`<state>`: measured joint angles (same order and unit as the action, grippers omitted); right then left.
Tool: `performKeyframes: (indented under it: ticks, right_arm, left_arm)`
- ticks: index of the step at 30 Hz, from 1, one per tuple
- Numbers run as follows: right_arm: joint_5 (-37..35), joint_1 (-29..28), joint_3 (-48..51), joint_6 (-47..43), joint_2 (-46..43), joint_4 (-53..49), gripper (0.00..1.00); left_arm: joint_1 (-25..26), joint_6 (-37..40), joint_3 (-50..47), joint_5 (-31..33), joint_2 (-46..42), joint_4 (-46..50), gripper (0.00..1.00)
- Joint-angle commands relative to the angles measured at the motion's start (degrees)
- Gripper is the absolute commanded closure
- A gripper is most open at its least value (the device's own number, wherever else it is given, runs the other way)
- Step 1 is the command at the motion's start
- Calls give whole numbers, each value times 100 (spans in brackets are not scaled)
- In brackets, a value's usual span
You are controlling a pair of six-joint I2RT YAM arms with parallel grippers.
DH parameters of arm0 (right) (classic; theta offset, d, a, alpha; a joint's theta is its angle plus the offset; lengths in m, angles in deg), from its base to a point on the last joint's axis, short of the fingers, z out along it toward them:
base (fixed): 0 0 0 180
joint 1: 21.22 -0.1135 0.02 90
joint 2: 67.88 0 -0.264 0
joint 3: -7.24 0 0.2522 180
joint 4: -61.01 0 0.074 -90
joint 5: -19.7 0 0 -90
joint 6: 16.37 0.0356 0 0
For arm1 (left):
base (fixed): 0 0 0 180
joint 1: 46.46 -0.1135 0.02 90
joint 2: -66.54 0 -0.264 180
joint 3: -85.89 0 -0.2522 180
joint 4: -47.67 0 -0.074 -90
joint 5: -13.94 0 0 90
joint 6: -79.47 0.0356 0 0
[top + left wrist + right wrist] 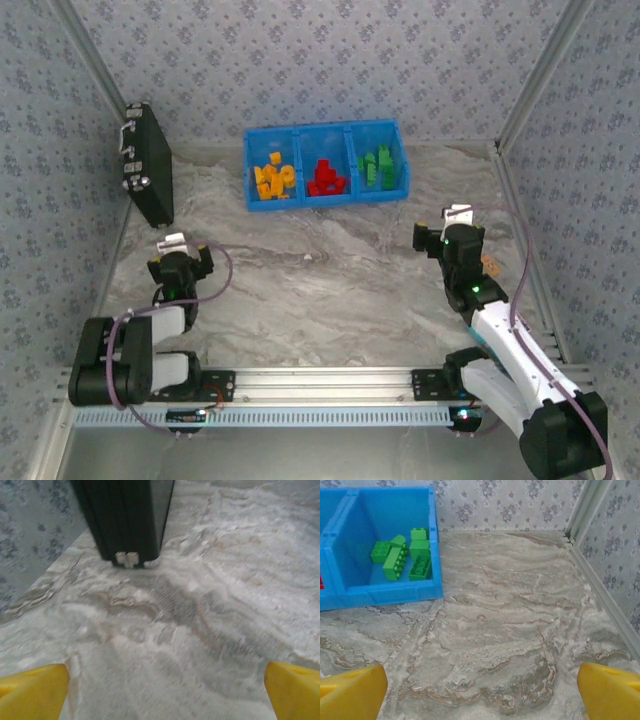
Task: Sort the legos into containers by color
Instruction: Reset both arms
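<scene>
The small studded plastic bricks are all lying inside the bright blue three-compartment plastic bin (300, 203), which is sitting at 12 o'clock on the table, close to the back wall. The orange-yellow bricks (272, 178) are piling in the left compartment, the red bricks (327, 178) in the middle one and the green bricks (378, 163) in the right one. In the right wrist view the green bricks (405, 557) are resting toward the compartment's right wall, and the bin's (395, 592) front corner is showing at 10 o'clock.

Outward from the bin, the grey marbled tabletop (320, 290) is lying open across its whole middle, from the bin's front edge down to the aluminium rail (320, 380) at 6 o'clock.

A black hard case (150, 165) is standing on edge at 10 o'clock, leaning against the left wall. In the left wrist view its lower corner (125, 515) is meeting the table at 12 o'clock.

The left gripper (178, 262) is hovering at 9 o'clock, near the case and well apart from the bin. Its yellow fingers (32, 692) are spreading wide with nothing between them (165, 690).

The right gripper (445, 235) is hanging at 3 o'clock, near the right wall's metal edge, its jaws also gaping wide and holding nothing (482, 690).
</scene>
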<state>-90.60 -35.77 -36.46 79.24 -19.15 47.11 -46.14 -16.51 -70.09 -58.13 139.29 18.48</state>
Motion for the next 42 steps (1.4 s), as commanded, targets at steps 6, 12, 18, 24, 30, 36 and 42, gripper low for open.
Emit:
performKeyframes:
  ticks: [6, 12, 18, 24, 30, 36, 42]
  right_arm:
    - [-118, 112, 664, 3, -120, 875, 1]
    - [-156, 251, 925, -364, 228, 1283, 1]
    - [634, 864, 1358, -1047, 1335, 3174, 1]
    - [1915, 1518, 990, -1004, 2740, 4073, 1]
    - [2520, 1652, 936, -907, 3939, 5145, 1]
    - [2542, 1793, 757, -774, 3856, 4659, 0]
    - [2436, 1748, 761, -794, 3837, 4617, 0]
  left_arm:
    - [-79, 229, 1034, -957, 1376, -728, 0]
    - [-90, 372, 1341, -1265, 1496, -308, 0]
    - [-88, 379, 1314, -1255, 1521, -414, 0]
    - [-90, 378, 1321, -1256, 1519, -400, 0]
    - [-87, 378, 1319, -1255, 1521, -398, 0]
    - [-84, 381, 1323, -1257, 1518, -399, 0]
    - [-89, 383, 1321, -1253, 1514, -402, 0]
